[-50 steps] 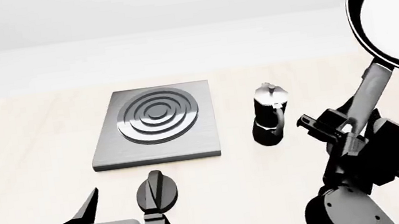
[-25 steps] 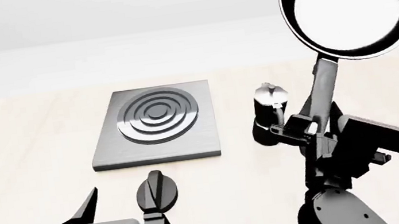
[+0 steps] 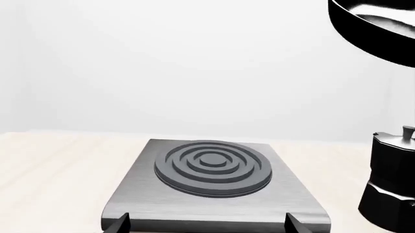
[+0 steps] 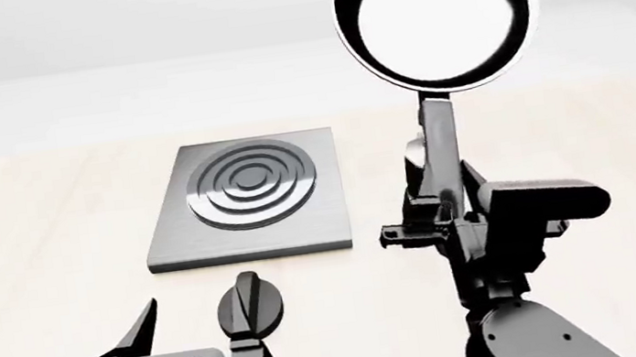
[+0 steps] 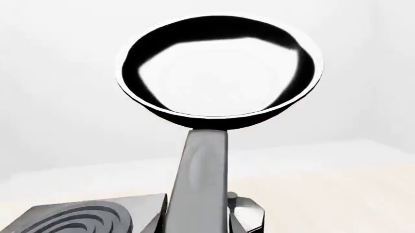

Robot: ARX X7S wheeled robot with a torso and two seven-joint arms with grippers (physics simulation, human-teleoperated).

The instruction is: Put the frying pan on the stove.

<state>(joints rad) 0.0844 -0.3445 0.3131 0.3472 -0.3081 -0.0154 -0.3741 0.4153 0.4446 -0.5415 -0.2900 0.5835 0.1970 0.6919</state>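
1. One tabletop [image 4: 41,224], pale wood-toned, fills most of the head view and carries one stove, one moka pot and one knob.
2. One frying pan [image 4: 435,15] hangs in the air at upper centre-right of the head view, well above the tabletop. Its long handle [image 4: 439,158] runs down into the right gripper [image 4: 444,217], whose jaws are clenched on it. A second ago the pan sat at the frame's far upper right; it has swung leftward toward the stove.
3. One stove [image 4: 251,208] lies flat at centre-left, unmoved, with nothing on its ring burner.
4. One left gripper [image 4: 180,340], at lower left, has its jaws spread apart, grasping nothing, where it was before.
5. One moka pot [image 3: 392,182] stands right of the stove, largely hidden behind the handle in the head view.
6. One knob [image 4: 250,304] lies below the stove, beside the left jaws.
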